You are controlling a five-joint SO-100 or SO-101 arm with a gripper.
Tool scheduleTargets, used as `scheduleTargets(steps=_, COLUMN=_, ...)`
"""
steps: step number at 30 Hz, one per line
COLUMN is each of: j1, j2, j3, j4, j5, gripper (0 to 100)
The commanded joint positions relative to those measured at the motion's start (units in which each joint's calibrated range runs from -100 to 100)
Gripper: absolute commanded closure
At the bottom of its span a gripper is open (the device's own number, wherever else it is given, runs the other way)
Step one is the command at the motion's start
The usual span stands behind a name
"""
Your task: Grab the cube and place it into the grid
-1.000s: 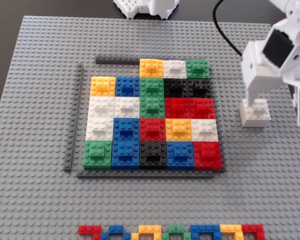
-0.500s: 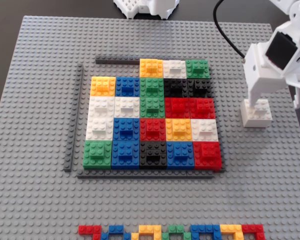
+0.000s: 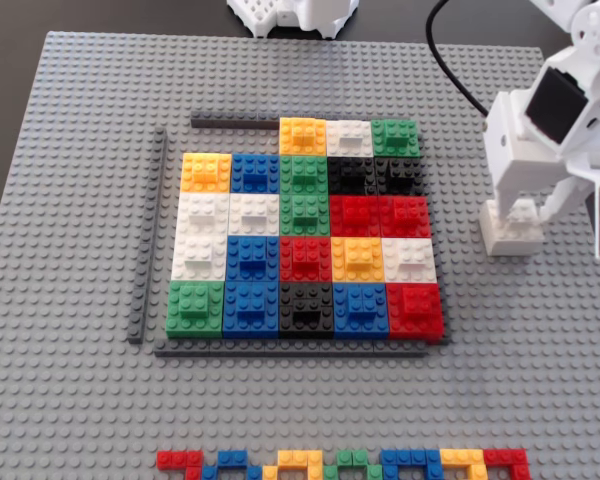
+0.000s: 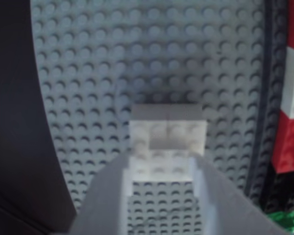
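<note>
The white cube (image 3: 512, 232) stands on the grey baseplate just right of the grid (image 3: 305, 240), apart from it. The grid is a patchwork of coloured blocks framed by dark-grey strips; its top row holds only three blocks at the right. My white gripper (image 3: 523, 213) reaches down onto the cube, open, one finger on each side of its raised top brick. In the wrist view, which is blurred, the cube (image 4: 167, 139) sits between my fingertips, with the gripper (image 4: 161, 164) straddling its near edge. The grid's edge (image 4: 289, 122) shows at the right.
The grey studded baseplate (image 3: 80, 200) covers the table. A zigzag row of small coloured bricks (image 3: 340, 462) lies at its front edge. The white arm base (image 3: 295, 15) and a black cable (image 3: 450, 60) are at the back. Bare studs show in the grid's top-left corner (image 3: 230, 137).
The jaws have begun to close: a second finger now shows to the right of the cube. The wrist has turned slightly. The cube has stayed in place.
</note>
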Motion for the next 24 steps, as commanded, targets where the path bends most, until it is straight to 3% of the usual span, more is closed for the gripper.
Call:
scheduleTargets(steps=1, j1=0.5, j2=-1.4, j3=-3.2, j4=0.2, j5=0.0, gripper=91)
scheduleTargets(steps=24, j1=1.1, j2=-12.7, j3=-8.6, j4=6.5, j5=2.8, gripper=96)
